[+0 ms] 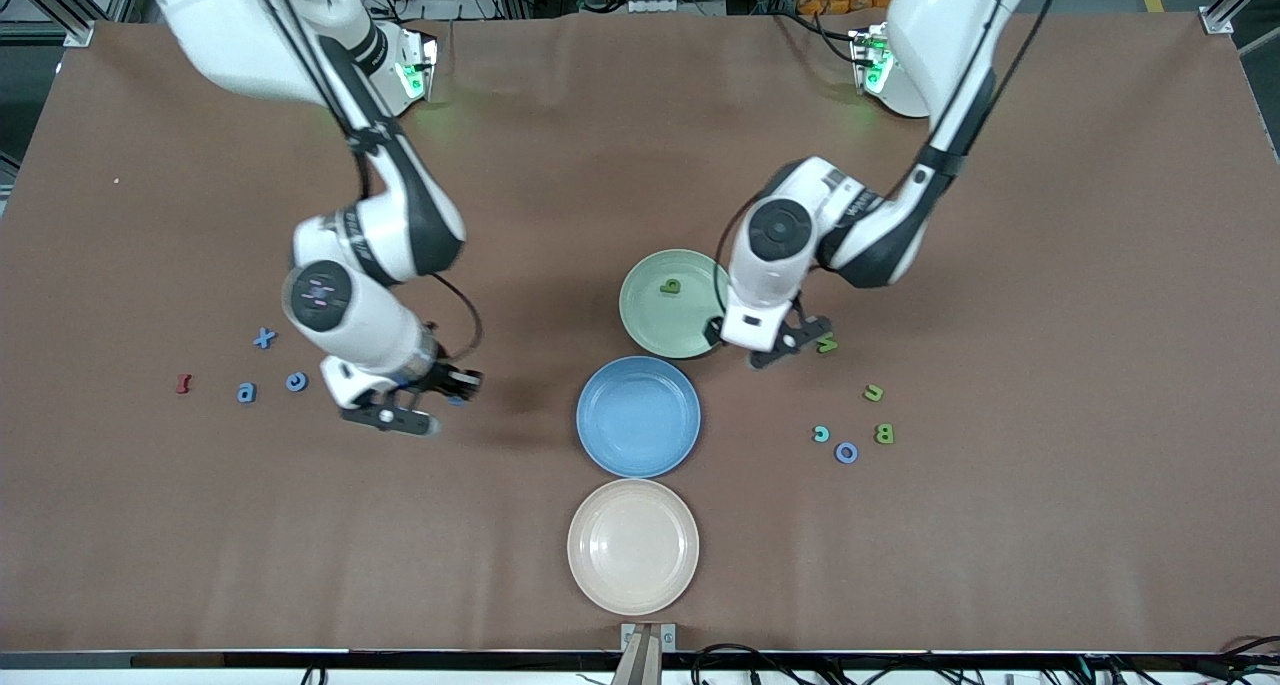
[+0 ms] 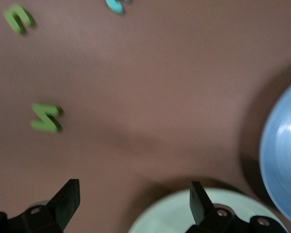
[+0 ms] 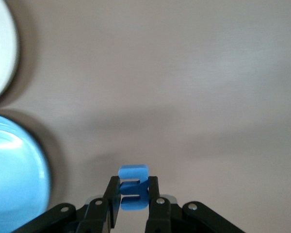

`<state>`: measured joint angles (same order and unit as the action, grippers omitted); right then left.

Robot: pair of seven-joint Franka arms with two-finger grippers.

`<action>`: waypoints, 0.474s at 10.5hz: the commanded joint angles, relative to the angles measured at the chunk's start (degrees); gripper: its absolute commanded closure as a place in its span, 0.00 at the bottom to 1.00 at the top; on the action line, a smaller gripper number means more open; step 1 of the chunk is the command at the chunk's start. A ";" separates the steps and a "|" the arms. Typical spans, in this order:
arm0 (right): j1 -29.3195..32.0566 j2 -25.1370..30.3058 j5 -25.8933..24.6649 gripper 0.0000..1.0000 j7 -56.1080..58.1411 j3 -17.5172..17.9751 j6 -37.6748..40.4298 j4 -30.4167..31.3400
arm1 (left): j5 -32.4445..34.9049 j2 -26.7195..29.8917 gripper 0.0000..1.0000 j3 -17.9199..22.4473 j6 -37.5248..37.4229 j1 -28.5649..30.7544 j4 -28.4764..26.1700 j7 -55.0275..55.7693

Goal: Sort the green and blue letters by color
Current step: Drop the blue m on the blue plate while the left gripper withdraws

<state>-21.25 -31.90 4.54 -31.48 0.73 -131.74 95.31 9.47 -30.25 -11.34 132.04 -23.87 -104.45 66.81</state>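
A blue letter [image 3: 133, 187] is held pinched in the right gripper [image 1: 440, 390] for carrying to the blue plate [image 1: 590, 445], while the left gripper [image 1: 770, 350], spread wide and empty, is poised by the green plate [image 1: 640, 310].

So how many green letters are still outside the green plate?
3. The N lies on the table beside the green plate. The u and the B lie nearer the front camera, toward the left arm's end. None looks hidden.
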 commanded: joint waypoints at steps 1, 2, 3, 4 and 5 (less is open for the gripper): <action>-5.27 -9.22 0.12 1.00 -4.12 -0.73 0.52 -12.15 | 2.84 1.15 0.00 -0.70 -0.73 6.53 -0.58 -6.59; -6.86 -10.10 0.20 1.00 -4.20 -0.73 -0.79 -13.47 | 2.93 0.98 0.00 -0.70 -0.73 8.38 -0.58 -9.22; -8.44 -10.63 0.20 1.00 -4.29 -0.73 -3.41 -13.83 | 2.93 0.81 0.00 -0.70 -0.64 10.31 -0.23 -12.46; -9.85 -11.34 0.20 1.00 -4.55 -0.73 -6.49 -13.84 | 2.93 0.72 0.00 -0.70 -0.64 12.51 0.21 -16.24; -11.25 -12.47 0.20 1.00 -4.56 -0.73 -10.26 -13.84 | 2.93 0.28 0.00 -0.70 -0.64 14.62 1.43 -21.58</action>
<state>-29.57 -41.44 4.53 -35.06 0.56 -136.70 83.93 10.98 -30.15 -11.35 132.03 -13.60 -104.35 53.61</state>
